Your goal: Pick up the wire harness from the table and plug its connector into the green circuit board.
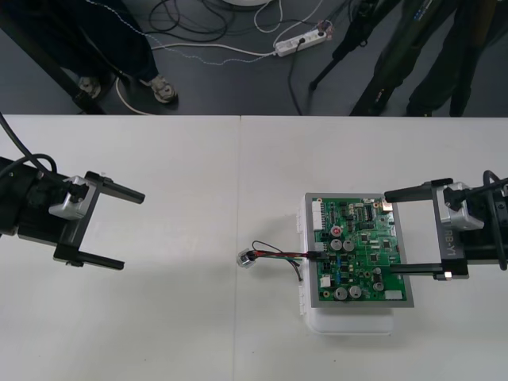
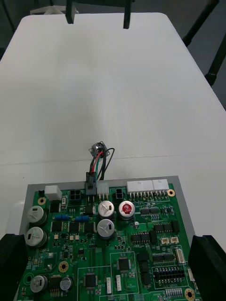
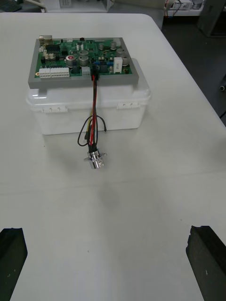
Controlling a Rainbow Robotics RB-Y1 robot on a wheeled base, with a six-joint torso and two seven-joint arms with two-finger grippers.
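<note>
Both left tool (image 1: 132, 231) and right tool (image 1: 389, 232) gape empty; plug (image 1: 317, 255) seemingly seated.

the table (image 1: 143, 317) was plain, light and flat. a thin seam (image 1: 240, 198) ran across its top from the far edge to the near edge, slightly left of centre. beyond the far edge lay a strip of dark floor (image 1: 238, 87). a white power strip (image 1: 300, 41) lay on this floor, and a white cable (image 1: 206, 49) ran from it toward the left. loose black cables (image 1: 190, 30) lay looped near the power strip. black tripod legs (image 1: 337, 59) stood just right of it.
</note>
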